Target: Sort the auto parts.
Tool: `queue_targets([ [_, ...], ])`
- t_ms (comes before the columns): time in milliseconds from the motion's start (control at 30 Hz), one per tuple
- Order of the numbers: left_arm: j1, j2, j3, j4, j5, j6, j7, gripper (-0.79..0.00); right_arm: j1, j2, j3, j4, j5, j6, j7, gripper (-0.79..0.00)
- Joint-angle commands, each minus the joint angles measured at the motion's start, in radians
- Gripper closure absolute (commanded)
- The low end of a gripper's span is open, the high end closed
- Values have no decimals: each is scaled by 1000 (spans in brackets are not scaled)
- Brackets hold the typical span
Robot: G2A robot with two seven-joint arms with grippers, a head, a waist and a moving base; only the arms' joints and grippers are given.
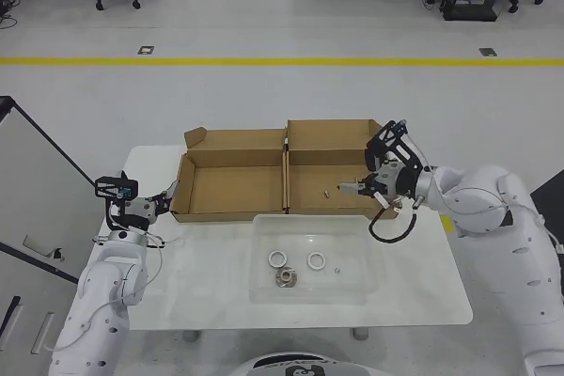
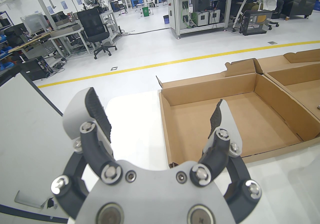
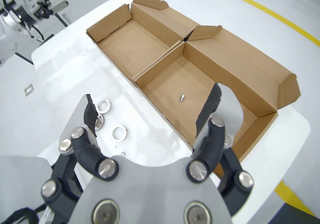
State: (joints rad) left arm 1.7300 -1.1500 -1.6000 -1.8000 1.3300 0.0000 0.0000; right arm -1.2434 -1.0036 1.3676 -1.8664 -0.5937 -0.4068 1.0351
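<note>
Sorting is barely beginning: one steel bolt point(image 3: 182, 97) is lying in the corrugated cardboard box point(image 3: 225, 81) behind the clear plastic tray point(image 1: 352, 287), while two smooth metal rings point(image 3: 115, 135), a flanged hub point(image 3: 100, 123) and a nut point(image 3: 122, 153) are waiting inside the tray. The right claw point(image 3: 152, 94), just behind the tray, and the left claw point(image 2: 155, 98), well apart from it, are hanging spread and empty.
</note>
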Motion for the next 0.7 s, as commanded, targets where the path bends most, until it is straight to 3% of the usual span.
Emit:
queue_targets([
  [0, 0, 0, 0, 0, 0, 0, 0, -785, 11, 4, -15, -23, -28, -9, 73, -785],
  [300, 0, 0, 0, 0, 0, 0, 0, -785, 57, 14, -136, -110, -86, -56, 322, -785],
  [667, 0, 0, 0, 0, 0, 0, 0, -785, 147, 37, -373, -60, -85, -23, 355, -785],
])
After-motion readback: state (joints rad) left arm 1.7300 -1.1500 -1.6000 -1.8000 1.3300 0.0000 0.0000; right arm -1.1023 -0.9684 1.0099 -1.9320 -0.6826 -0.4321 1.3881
